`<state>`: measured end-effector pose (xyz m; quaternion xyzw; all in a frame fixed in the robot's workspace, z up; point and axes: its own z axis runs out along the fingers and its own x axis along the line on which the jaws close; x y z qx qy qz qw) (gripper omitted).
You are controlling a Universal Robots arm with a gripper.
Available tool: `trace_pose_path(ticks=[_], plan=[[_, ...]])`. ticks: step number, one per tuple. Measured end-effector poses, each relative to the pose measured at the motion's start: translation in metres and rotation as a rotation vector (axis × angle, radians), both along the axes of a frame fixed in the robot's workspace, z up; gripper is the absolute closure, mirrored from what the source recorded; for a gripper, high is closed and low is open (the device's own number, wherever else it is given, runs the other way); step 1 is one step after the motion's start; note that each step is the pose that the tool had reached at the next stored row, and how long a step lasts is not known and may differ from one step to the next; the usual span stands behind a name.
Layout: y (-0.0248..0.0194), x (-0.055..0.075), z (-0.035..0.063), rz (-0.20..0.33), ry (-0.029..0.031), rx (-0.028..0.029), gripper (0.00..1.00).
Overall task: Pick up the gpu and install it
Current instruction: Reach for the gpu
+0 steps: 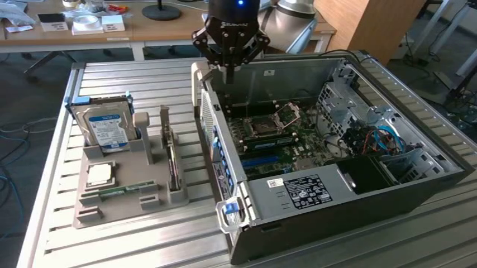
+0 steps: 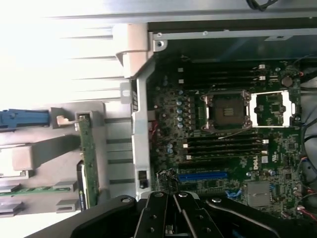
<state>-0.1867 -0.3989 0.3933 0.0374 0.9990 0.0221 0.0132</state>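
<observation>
Fingers (image 1: pixel 227 68) shut, empty, hanging above case (image 1: pixel 328 204) rim. Gpu (image 1: pixel 173 163) stands on edge in holder (image 1: pixel 111 215) on desk (image 1: pixel 134 248) — below fingers, well to one side, untouched. Step, likely: approach. Grasp calls for fingers opened, lined along the card's top edge.

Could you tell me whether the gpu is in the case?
Out: the gpu stands on edge in the grey holder beside the case.
</observation>
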Motion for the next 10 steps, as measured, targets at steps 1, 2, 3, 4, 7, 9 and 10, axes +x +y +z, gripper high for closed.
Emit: trace_pose_path(ticks=[1, 2, 3, 4, 7, 9, 10], plan=[[0.0, -0.003, 0.0, 0.0, -0.0002, 0.0, 0.89], [0.0, -0.006, 0.0, 0.0, -0.0004, 0.0, 0.89], [0.0, -0.009, 0.0, 0.0, -0.0005, -0.0001, 0.89], [0.0, -0.011, 0.0, 0.0, -0.0006, 0.0, 0.89], [0.0, -0.018, 0.0, 0.0, -0.0006, -0.0001, 0.89], [0.0, -0.023, 0.0, 0.0, -0.001, 0.0, 0.89], [0.0, -0.026, 0.0, 0.0, -0.001, 0.0, 0.89]])
